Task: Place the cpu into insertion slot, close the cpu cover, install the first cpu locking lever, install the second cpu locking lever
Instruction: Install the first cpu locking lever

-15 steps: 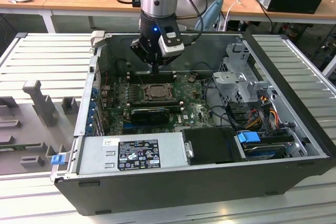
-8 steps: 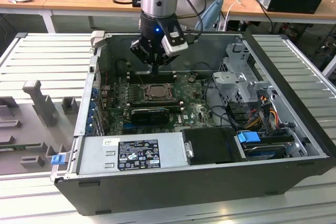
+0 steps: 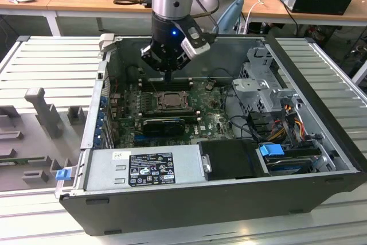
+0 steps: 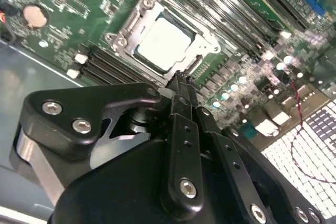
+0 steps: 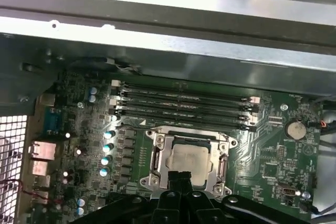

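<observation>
**Above the socket's far edge, fingers pressed together**

Over the open computer case, the black two-fingered gripper (image 4: 181, 85) hangs with its fingers pressed together, pinching nothing. Just beyond the tips in both wrist views lies the small, square, silver-grey cpu (image 5: 191, 158), seated flat in the dark-framed insertion slot (image 3: 153, 102) on the green motherboard (image 5: 268, 145). The thin metal cpu cover (image 5: 186, 135) appears folded down around it. In the exterior view the tips hover by the long black memory slots (image 3: 192, 83), so the chip lies below and slightly toward that camera.

- Bright light is glaring off the case wall (image 5: 157, 24) beyond the gripper (image 5: 181, 176).
- The cpu (image 4: 163, 43), just ahead of the gripper, is washing out white, perhaps from reflection.
- The case interior below the gripper is lying in dimmer shade.
</observation>
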Robot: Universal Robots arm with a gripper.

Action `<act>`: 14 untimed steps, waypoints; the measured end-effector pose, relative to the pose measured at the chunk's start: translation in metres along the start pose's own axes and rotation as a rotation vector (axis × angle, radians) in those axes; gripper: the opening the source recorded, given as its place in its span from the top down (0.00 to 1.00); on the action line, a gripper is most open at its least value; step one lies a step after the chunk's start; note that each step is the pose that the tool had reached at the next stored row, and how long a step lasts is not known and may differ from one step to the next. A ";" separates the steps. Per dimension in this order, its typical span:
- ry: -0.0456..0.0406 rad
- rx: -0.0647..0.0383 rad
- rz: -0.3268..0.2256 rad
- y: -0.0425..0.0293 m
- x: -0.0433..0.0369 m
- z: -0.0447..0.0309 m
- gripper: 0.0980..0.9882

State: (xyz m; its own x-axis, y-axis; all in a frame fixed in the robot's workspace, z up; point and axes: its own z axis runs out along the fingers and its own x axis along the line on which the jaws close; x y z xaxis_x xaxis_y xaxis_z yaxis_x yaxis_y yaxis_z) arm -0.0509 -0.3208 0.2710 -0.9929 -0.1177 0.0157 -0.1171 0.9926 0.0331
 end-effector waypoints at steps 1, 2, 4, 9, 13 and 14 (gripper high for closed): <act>-0.0002 0.000 0.000 0.0006 0.0046 0.0002 0.99; -0.0006 -0.002 0.000 0.0015 0.0131 0.0005 0.99; -0.0011 -0.003 0.000 0.0027 0.0231 0.0009 0.99; -0.0042 -0.005 0.000 0.0058 0.0496 0.0033 0.99; -0.0045 -0.006 0.000 0.0129 0.0607 0.0079 0.99; -0.0045 -0.006 0.000 0.0177 0.0602 0.0095 0.99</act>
State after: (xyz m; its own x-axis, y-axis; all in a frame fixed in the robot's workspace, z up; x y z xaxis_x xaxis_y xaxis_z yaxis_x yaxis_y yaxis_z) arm -0.1129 -0.3100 0.2630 -0.9930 -0.1178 0.0112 -0.1173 0.9923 0.0393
